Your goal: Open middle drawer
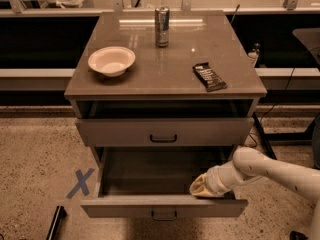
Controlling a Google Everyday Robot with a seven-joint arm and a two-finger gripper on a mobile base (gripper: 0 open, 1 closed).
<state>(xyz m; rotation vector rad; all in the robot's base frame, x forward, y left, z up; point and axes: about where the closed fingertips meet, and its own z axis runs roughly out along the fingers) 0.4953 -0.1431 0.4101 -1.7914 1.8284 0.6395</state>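
Note:
The grey cabinet (165,79) shows two drawer fronts. The upper front (125,132) has a dark handle (163,138) and stands slightly out, with a dark gap above it. The drawer below it (120,207) is pulled far out and its inside looks empty. Its handle (164,215) is on the front panel. Whether another drawer lies beneath is hidden. My gripper (202,186), yellowish at the tip, reaches in from the right on a white arm (270,171). It rests inside the pulled-out drawer at the right front corner, just behind the front panel.
On the cabinet top stand a white bowl (111,60), a silver can (161,26) and a dark snack bar (209,76). A blue X (80,183) is taped on the speckled floor at the left. A dark bar (56,223) lies on the floor at the lower left. Shelving runs behind the cabinet.

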